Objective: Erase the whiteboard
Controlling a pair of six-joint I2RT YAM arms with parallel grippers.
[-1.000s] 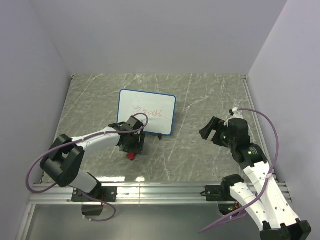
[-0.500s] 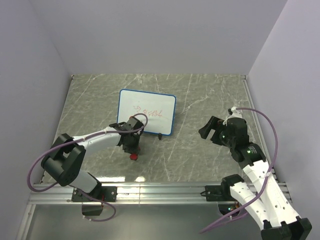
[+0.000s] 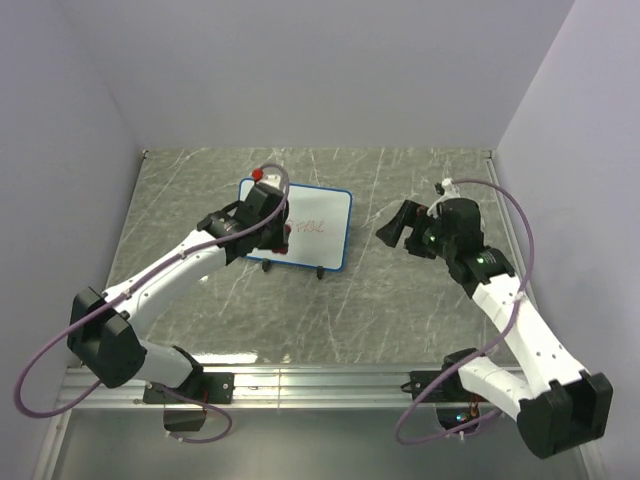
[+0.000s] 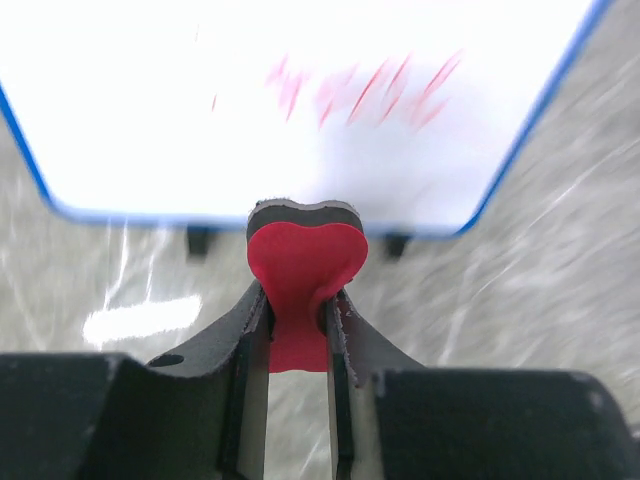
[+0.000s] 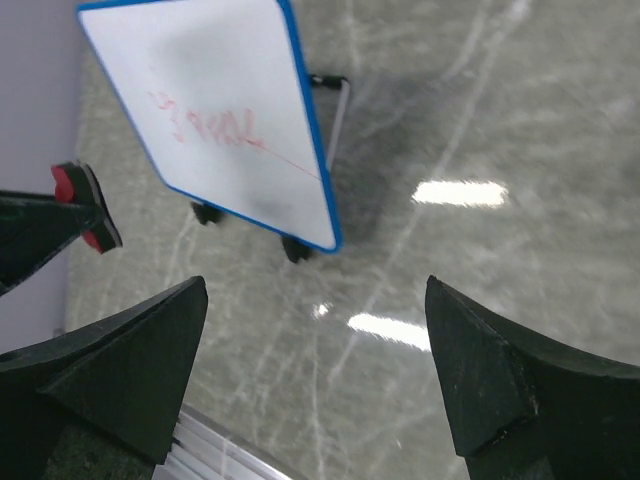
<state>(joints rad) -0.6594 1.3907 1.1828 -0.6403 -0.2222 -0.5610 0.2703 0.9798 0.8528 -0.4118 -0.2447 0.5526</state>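
The whiteboard (image 3: 325, 225) has a thin blue frame and stands on small black feet at the middle of the marble table, with red scribbles (image 3: 312, 228) on it. In the left wrist view the whiteboard (image 4: 200, 120) fills the upper half, its scribbles (image 4: 360, 95) blurred. My left gripper (image 3: 262, 184) is raised over the board's near left part, shut on a red eraser block (image 4: 305, 265), whose dark pad faces the board without clearly touching it. To the right of the board my right gripper (image 3: 395, 232) stands open and empty. It sees the whiteboard (image 5: 220, 130) and the eraser (image 5: 80, 200).
An aluminium rail (image 3: 330, 385) runs along the near table edge. Pale walls close the left, back and right sides. The board's black feet (image 3: 318, 272) stick out at its near edge. Purple cables loop beside both arms.
My left gripper shut on the red eraser on the table in front of the board, lifted it and swung it over the board's near left part. The right arm reached left toward the board.
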